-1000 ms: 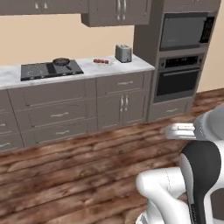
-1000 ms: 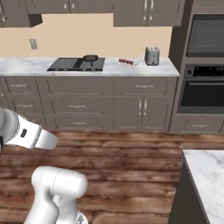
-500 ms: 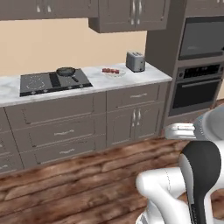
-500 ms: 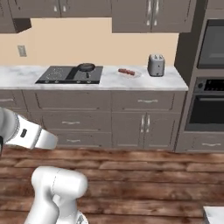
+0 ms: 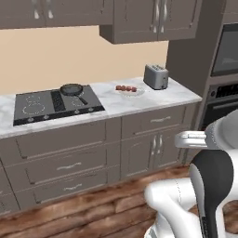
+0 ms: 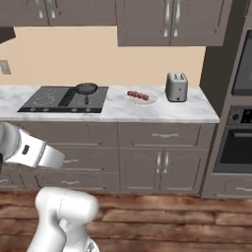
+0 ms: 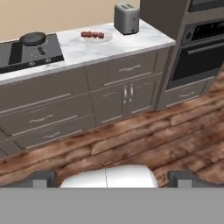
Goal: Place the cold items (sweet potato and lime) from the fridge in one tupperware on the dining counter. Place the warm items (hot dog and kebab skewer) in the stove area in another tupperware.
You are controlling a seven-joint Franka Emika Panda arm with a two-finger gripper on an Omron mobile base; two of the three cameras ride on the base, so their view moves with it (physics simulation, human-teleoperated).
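Across the middle of all three views runs the stove area (image 5: 97, 109) (image 6: 147, 110) (image 7: 87, 50), a pale marble counter over grey cabinets with drawers and handled doors. Upper centre of both base views holds grey wall cabinets (image 5: 153, 21) (image 6: 167, 22) against a beige wall. Along the right edge stands a tall grey column with a built-in oven (image 5: 222, 104) (image 6: 236, 142) (image 7: 197, 52), dark glass front, bar handle above. Wooden plank floor (image 5: 93, 214) (image 6: 172, 221) (image 7: 144, 140) lies open between the cabinets and the robot; no object stands on it.

Left of centre on the counter sits the black cooktop (image 5: 53, 103) (image 6: 64, 98) (image 7: 28, 51), with a dark frying pan (image 5: 72, 89) (image 6: 87, 88) (image 7: 33, 38) on its rear right burner, handle pointing toward the front edge. At the right end of the counter stands a silver two-slot toaster (image 5: 155, 76) (image 6: 176, 87) (image 7: 126, 18).

Between pan and toaster rests a pale plate (image 5: 137, 92) (image 6: 150, 98) (image 7: 105, 38), and the kebab skewer (image 5: 126, 88) (image 6: 138, 94) (image 7: 92, 34) lies on it, reddish chunks in a row. Hob, toaster and skewer are well apart from one another.

Bottom corners of the hand view show the gripper (image 7: 112, 178) fingertips (image 7: 41, 177) set far apart, jaws wide, nothing between them.

No legible writing or brand marks appear.
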